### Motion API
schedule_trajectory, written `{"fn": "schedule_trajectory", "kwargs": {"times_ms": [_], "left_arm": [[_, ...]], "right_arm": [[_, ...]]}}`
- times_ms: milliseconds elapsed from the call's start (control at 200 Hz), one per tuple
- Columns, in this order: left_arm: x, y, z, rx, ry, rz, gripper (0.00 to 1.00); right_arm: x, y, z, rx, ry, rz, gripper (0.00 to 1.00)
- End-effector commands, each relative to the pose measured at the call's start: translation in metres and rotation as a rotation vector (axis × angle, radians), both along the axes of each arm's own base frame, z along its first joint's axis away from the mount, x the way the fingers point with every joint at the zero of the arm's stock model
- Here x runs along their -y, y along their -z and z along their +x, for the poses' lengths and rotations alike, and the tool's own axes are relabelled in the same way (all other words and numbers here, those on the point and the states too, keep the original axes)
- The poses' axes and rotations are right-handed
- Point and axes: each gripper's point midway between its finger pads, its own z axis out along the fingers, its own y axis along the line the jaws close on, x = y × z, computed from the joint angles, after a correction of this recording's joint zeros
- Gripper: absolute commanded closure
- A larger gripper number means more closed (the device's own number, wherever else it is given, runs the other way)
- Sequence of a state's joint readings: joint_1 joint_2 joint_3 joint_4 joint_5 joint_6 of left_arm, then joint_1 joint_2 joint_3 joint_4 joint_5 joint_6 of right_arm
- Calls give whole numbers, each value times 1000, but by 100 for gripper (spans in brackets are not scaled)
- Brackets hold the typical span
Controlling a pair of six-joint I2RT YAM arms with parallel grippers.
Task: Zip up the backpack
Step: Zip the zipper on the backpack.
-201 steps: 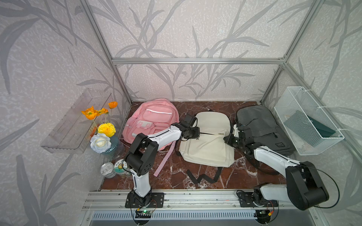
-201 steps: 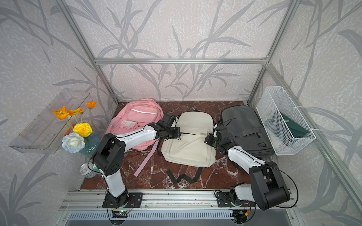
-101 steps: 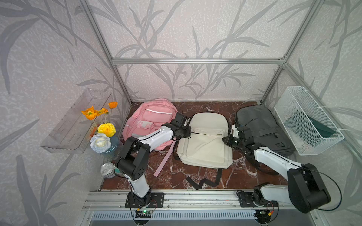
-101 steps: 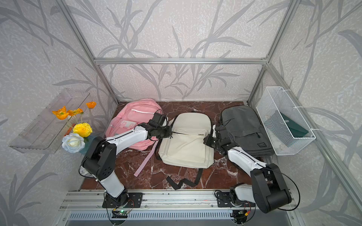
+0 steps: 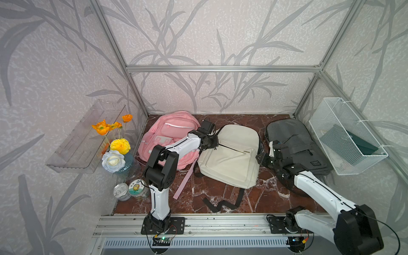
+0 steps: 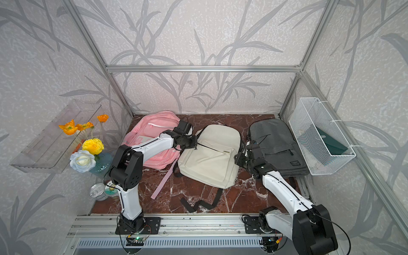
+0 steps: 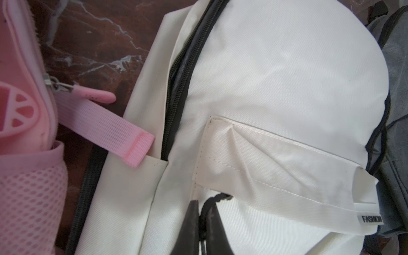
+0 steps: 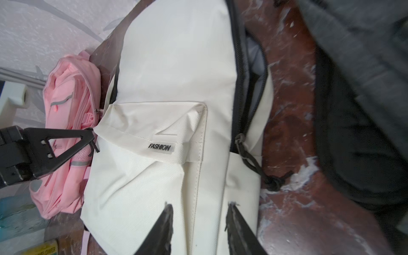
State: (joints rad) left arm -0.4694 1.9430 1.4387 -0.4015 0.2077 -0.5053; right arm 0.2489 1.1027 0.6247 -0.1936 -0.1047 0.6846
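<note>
Now, the white backpack (image 5: 229, 159) (image 6: 209, 159) lies flat on the dark red stone floor (image 5: 209, 192). It sits between a pink backpack (image 5: 170, 136) and a grey backpack (image 5: 291, 141), and its top end points at the back wall. Its black straps trail on the floor toward the front.

The left gripper (image 5: 215, 144) (image 6: 194, 144) reaches over the pink backpack to the near edge of the white one, at one end of the front pocket. In the left wrist view its two dark fingers (image 7: 194, 212) are squeezed almost together. A thin black pull cord (image 7: 217, 197) is pinched between them. A cloth flap hides the pocket's zipper, so I cannot tell how far it is done up.

The right gripper (image 5: 261, 157) (image 6: 237, 159) is at the other side of the white backpack, next to the grey one. In the right wrist view (image 8: 199, 205) its fingers stand wide apart over the white cloth and grip nothing. I cannot tell if the tips touch the cloth.

On that same side, the big zipper (image 8: 237, 88) gapes open and shows grey lining. Its slider (image 8: 239, 139) has a black cord that lies on the floor.

Flowers (image 5: 114, 143) and two cans (image 5: 132, 189) stand by the left wall. A white wire basket (image 5: 346, 136) hangs on the right wall.
</note>
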Motion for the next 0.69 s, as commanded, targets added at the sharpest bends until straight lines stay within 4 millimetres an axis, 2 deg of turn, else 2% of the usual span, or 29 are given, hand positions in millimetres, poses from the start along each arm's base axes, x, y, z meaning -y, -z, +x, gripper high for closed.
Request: {"fn": "schedule_trajectory", "kwargs": {"times_ms": [0,140,200,265,310,515,645,690], "left_arm": [[2,-12,4,29,15,21,78],[18,-33,-17,89,67,93,51],[28,-43,-28,118,78,103,44],[48,-53,-38,166,112,79,39],[60,-53,-44,169,138,66,36],[94,-21,-42,131,222,-5,35],[101,1,-39,106,276,23,35],[102,5,-37,109,280,27,35]], "right_arm": [[31,-1,2,-15,37,-104,56],[32,21,12,-111,-17,-121,56],[32,31,14,-170,-28,-115,55],[26,37,22,-184,-49,-87,55],[21,41,26,-184,-68,-74,55],[12,61,39,-199,-100,-60,53],[6,76,46,-232,-131,-49,53],[5,80,47,-243,-136,-46,56]]}}
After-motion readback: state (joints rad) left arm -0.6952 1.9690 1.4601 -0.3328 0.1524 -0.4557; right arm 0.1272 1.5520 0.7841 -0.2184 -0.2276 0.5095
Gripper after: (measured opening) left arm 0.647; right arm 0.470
